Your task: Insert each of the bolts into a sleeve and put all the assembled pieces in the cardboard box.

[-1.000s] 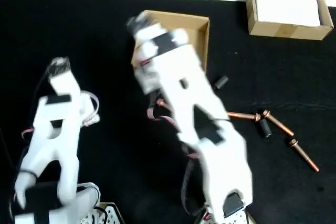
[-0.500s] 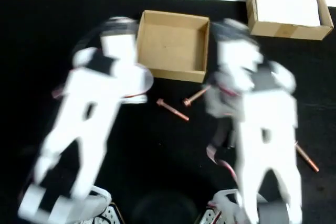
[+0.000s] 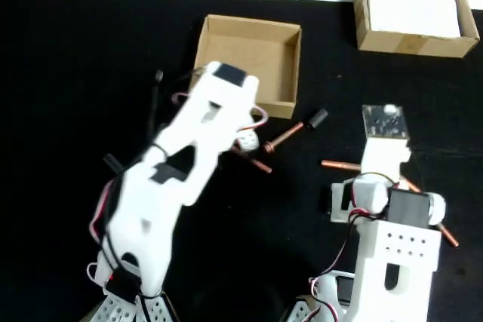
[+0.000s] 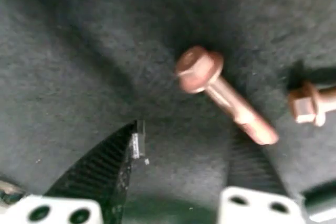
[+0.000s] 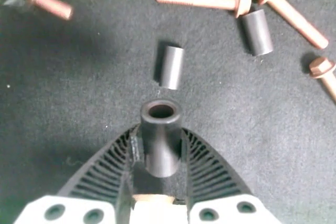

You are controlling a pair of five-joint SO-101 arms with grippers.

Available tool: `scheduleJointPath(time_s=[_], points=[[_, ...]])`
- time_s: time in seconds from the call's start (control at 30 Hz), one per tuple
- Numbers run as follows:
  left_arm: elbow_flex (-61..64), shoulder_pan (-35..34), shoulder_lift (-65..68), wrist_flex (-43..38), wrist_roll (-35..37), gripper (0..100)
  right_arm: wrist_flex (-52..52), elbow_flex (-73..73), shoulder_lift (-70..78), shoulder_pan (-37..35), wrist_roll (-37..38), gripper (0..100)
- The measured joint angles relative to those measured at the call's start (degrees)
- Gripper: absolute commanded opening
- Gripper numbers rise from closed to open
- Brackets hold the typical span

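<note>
**Sleeve held, bolt waiting under the open gripper**

Your right gripper point(image 5: 161, 153) is clamped on a sleeve point(image 5: 161, 129). It is pinched by its sides, with the open bore pointing out past the fingertips. Your left gripper point(image 4: 191, 140) is spread wide and holds nothing. It hangs just above a bolt point(image 4: 223, 95) that lies flat on the black table point(image 3: 68, 73), hex head away from the fingers and tip close to one of them. A second bolt point(image 4: 307, 103) lies just beside it. In the high view this spot is just near of the box point(image 3: 253, 103). A loose sleeve point(image 3: 317, 118) lies off the box's near right corner.

The bolt looks like stiff metal, small but dense, and its round shank will likely roll or slip under a glancing touch. Take it across the shank just below the head — that leaves the plain end free to enter the bore. The sleeve looks light, rigid and smooth. A side pinch holds it well, but a hard push along its axis may slide it through the pads, so feed the bolt in gently and keep the two in line.
</note>
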Motion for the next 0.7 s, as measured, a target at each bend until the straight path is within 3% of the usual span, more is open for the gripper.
scheduleJointPath(time_s=[0.27, 0.7], points=[[-8.18, 0.62, 3.69, 0.62, 3.69, 24, -1.49, 0.88, -0.44, 0.26, 0.18, 0.7], [-8.7, -0.35, 4.31, -1.32, 3.78, 23, -1.49, 0.88, -0.44, 0.18, 3.69, 0.7]])
